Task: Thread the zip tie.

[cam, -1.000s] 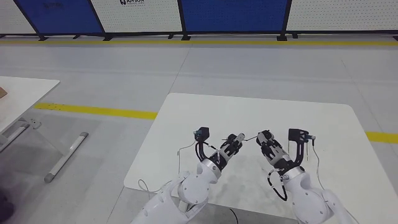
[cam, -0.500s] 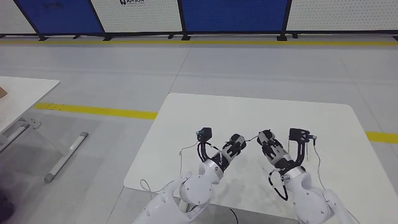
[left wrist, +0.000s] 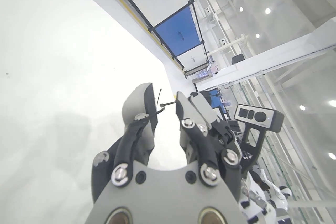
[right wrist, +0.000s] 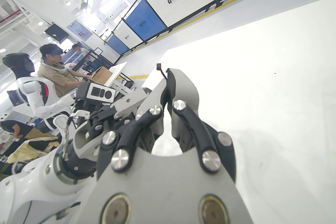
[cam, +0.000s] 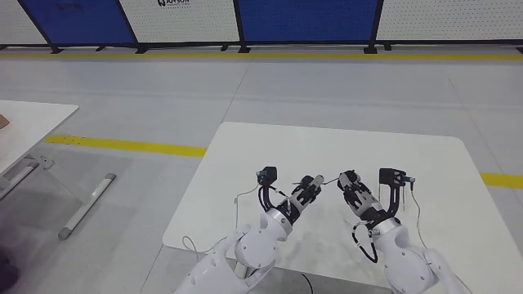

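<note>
right gripper point(right wrist: 168, 76) clamped on the tie point(right wrist: 159, 67), whose end juts past its tips above the table point(cam: 392, 151); left gripper point(left wrist: 164, 97) narrowly parted, the tie's other part crossing its gap. threading likely calls for a firm left pinch first, then a slow, aligned feed of tail into head, without kinking it.

The zip tie point(right wrist: 158, 67) is a thin black strip pinched in the right claw point(right wrist: 168, 74). Its small square head pokes out just past that claw's fingertips. The slender tail bends away from the claw, in the air above the worktop point(cam: 270, 147).
</note>
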### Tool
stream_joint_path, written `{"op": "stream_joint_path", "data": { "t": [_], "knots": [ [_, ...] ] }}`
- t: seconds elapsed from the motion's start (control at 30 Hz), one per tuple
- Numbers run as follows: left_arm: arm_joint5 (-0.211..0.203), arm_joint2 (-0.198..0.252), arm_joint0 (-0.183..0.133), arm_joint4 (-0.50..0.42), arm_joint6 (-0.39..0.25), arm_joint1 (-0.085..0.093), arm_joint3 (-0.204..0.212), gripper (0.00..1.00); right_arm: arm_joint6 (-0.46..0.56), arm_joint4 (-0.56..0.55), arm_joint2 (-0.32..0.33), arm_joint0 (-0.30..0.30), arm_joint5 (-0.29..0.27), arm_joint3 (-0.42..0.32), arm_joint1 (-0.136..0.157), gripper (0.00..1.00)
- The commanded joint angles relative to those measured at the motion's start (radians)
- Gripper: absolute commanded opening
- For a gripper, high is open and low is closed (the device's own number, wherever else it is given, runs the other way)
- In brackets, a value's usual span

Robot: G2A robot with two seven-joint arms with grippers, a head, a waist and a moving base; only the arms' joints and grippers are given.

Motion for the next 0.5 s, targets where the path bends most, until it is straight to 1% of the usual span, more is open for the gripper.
{"op": "stream_joint_path", "data": {
  "t": [0.0, 0.07, 0.17, 0.2, 0.23, 0.27, 0.33, 0.37, 0.4, 0.43, 0.47],
  "knots": [
    [-0.008, 0.0, 0.001, 0.019, -0.006, 0.001, 0.001, 1.0, -0.001, 0.0, 0.0, 0.0, 0.001, 0.0, -0.001, 0.0],
    [-0.021, 0.0, 0.004, 0.039, -0.013, 0.002, 0.007, 1.0, -0.003, 0.001, 0.001, 0.0, 0.002, 0.001, -0.002, 0.0],
    [-0.023, 0.004, 0.007, 0.071, -0.018, 0.003, 0.012, 0.99, -0.005, 0.002, 0.001, -0.001, 0.003, 0.001, -0.003, 0.0],
    [-0.023, 0.006, 0.009, 0.073, -0.019, 0.003, 0.013, 0.93, -0.005, 0.002, 0.002, -0.001, 0.003, 0.001, -0.004, 0.0],
    [-0.022, 0.007, 0.009, 0.073, -0.02, 0.002, 0.014, 0.9, -0.005, 0.002, 0.002, -0.001, 0.003, 0.001, -0.004, 0.0],
    [-0.022, 0.007, 0.008, 0.073, -0.02, 0.002, 0.016, 0.85, -0.005, 0.002, 0.002, -0.001, 0.003, 0.001, -0.005, 0.0],
    [-0.02, 0.008, 0.004, 0.071, -0.02, 0.0, 0.022, 0.6, -0.006, 0.002, 0.002, -0.003, 0.003, 0.001, -0.005, 0.0],
    [-0.019, 0.007, 0.001, 0.066, -0.018, -0.001, 0.025, 0.51, -0.006, 0.001, 0.002, -0.003, 0.002, 0.002, -0.006, 0.0],
    [-0.019, 0.007, 0.0, 0.064, -0.017, -0.002, 0.027, 0.47, -0.006, 0.001, 0.002, -0.004, 0.002, 0.002, -0.006, 0.0],
    [-0.02, 0.006, -0.001, 0.061, -0.016, -0.002, 0.028, 0.4, -0.006, 0.0, 0.002, -0.005, 0.002, 0.002, -0.007, 0.0],
    [-0.02, 0.005, -0.002, 0.058, -0.016, -0.003, 0.029, 0.37, -0.007, 0.0, 0.001, -0.005, 0.001, 0.002, -0.007, 0.0]
  ]
}}
